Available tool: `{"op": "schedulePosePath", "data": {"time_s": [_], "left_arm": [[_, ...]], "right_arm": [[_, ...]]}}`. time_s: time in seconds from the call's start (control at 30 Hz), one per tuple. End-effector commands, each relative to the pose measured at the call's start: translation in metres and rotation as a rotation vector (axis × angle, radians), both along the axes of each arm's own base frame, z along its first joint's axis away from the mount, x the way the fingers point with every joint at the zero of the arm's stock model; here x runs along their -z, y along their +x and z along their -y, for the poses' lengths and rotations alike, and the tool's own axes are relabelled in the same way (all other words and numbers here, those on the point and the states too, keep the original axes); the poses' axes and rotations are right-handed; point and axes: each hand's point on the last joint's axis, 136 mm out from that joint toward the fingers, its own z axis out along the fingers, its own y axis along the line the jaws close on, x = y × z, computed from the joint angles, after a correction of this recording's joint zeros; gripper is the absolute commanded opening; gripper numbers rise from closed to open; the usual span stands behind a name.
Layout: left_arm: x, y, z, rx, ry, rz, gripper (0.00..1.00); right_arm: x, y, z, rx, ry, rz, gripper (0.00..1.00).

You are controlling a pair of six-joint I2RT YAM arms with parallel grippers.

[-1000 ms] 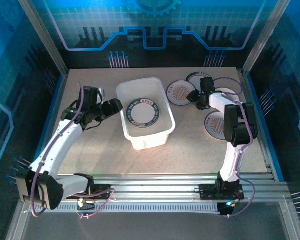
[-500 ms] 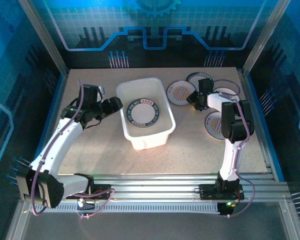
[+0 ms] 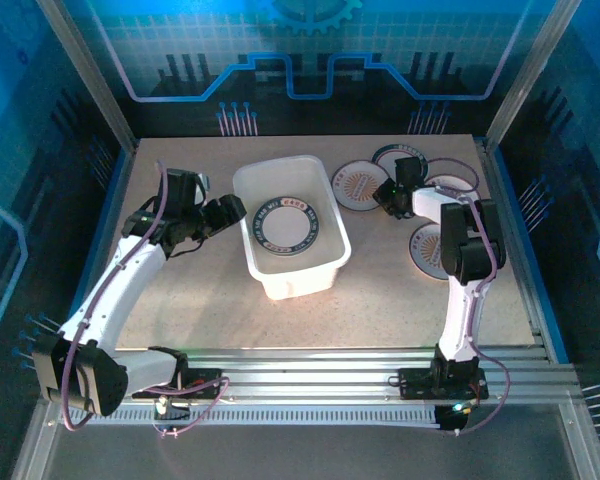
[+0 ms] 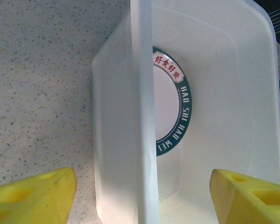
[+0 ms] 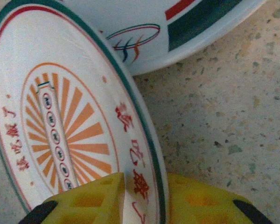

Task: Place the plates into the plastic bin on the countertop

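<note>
The orange plate on the bench is about to be pinched by its rim between the right fingers, the bin is found close by on its left, and the left fingers are spread wide.

Five plates, one plastic bin

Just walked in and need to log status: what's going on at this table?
The right end effector is closing on the rim of an orange sunburst plate on the countertop, next to another plate. The left end effector hangs open over the plastic bin's left rim. One green-rimmed plate lies in the bin.
</note>
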Motion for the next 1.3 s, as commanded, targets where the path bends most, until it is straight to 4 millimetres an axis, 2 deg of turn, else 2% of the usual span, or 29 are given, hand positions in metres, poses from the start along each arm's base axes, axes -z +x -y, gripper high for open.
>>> {"op": "schedulePosePath", "data": {"time_s": [0.0, 0.1, 0.43, 0.63, 0.73, 0.97, 1.13, 1.27], "left_arm": [[-0.012, -0.002, 0.002, -0.005, 0.001, 0.017, 0.76], [-0.012, -0.003, 0.002, -0.006, 0.004, 0.017, 0.76], [-0.011, -0.007, 0.003, -0.006, 0.000, 0.026, 0.76], [-0.012, -0.011, 0.002, -0.007, -0.008, 0.045, 0.76], [-0.013, -0.013, 0.003, -0.001, -0.017, 0.053, 0.76], [-0.013, -0.015, 0.005, 0.023, -0.017, 0.072, 0.77], [-0.018, -0.011, 0.007, 0.058, 0.004, 0.097, 0.77], [-0.021, -0.008, 0.009, 0.080, 0.008, 0.118, 0.76]], "right_arm": [[0.009, 0.002, -0.004, 0.007, 0.000, 0.000, 0.22], [0.006, 0.000, -0.005, 0.016, 0.019, 0.007, 0.17], [-0.035, -0.006, -0.009, 0.049, 0.076, 0.107, 0.05], [-0.048, -0.014, -0.010, 0.068, 0.121, 0.133, 0.01], [-0.061, -0.018, -0.008, 0.078, 0.132, 0.155, 0.00], [-0.121, -0.032, 0.007, 0.123, 0.130, 0.257, 0.00], [-0.171, -0.058, 0.025, 0.178, 0.102, 0.348, 0.00], [-0.212, -0.081, 0.033, 0.198, 0.080, 0.415, 0.00]]}}
